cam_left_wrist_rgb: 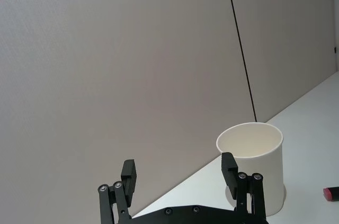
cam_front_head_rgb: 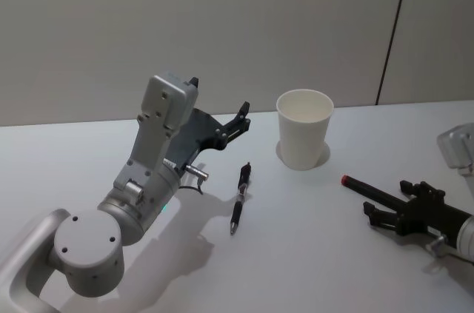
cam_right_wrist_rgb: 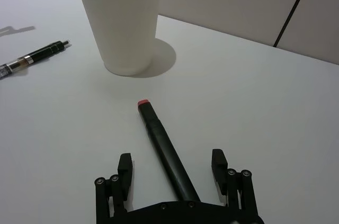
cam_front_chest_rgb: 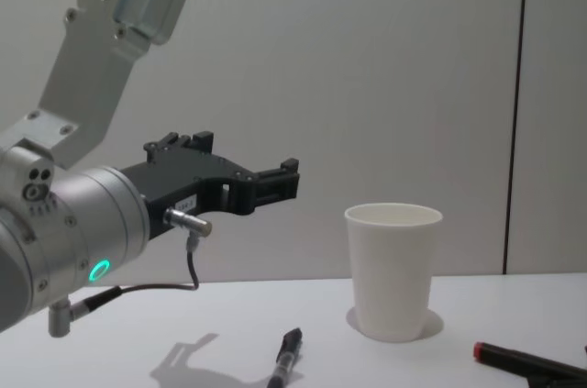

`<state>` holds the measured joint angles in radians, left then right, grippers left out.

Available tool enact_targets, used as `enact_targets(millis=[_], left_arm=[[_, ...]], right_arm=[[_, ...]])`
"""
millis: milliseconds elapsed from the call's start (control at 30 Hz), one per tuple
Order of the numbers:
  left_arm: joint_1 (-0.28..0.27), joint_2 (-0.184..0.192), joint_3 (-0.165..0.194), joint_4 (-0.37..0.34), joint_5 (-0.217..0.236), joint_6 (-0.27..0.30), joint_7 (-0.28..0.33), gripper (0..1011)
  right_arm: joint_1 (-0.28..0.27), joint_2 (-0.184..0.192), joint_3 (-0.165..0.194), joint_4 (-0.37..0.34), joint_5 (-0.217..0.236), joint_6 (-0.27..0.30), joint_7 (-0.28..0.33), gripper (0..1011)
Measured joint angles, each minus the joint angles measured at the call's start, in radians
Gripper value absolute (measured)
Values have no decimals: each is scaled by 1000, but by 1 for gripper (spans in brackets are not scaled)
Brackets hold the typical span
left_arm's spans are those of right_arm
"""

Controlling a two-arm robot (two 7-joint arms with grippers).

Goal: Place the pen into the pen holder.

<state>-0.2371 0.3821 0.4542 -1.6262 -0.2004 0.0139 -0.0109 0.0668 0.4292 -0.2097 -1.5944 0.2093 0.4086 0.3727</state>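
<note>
My right gripper (cam_right_wrist_rgb: pixel 171 156) sits low near the tabletop's (cam_front_head_rgb: pixel 311 254) right edge, fingers apart, straddling the red-tipped pen (cam_right_wrist_rgb: pixel 159 134). Its long axis runs from my palm toward the pen holder (cam_right_wrist_rgb: pixel 124 23), which is just beyond the tip. My left gripper (cam_left_wrist_rgb: pixel 179 170) is raised, fingers apart. A second black pen (cam_front_head_rgb: pixel 238 198) lies mid-table.

Chest view: the picture's bottom edge cuts off the near end of the black pen (cam_front_chest_rgb: pixel 286 359), and its lower right corner cuts the red-tipped pen (cam_front_chest_rgb: pixel 527 362). Right wrist view: the pen holder (cam_right_wrist_rgb: pixel 124 28) loses its far rim at the top edge, and we cannot see the red-tipped pen's rear end, which passes under the right gripper (cam_right_wrist_rgb: pixel 171 156). Left wrist view: the left gripper (cam_left_wrist_rgb: pixel 178 164) hides part of the holder's base.
</note>
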Motion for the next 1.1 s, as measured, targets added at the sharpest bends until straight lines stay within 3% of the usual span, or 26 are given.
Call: enact_targets(millis=[1100], left_arm=[[0,0,0,0,0,0,0,1001]], right_arm=[[-3,0,4,-6,26,-11,-13,754]])
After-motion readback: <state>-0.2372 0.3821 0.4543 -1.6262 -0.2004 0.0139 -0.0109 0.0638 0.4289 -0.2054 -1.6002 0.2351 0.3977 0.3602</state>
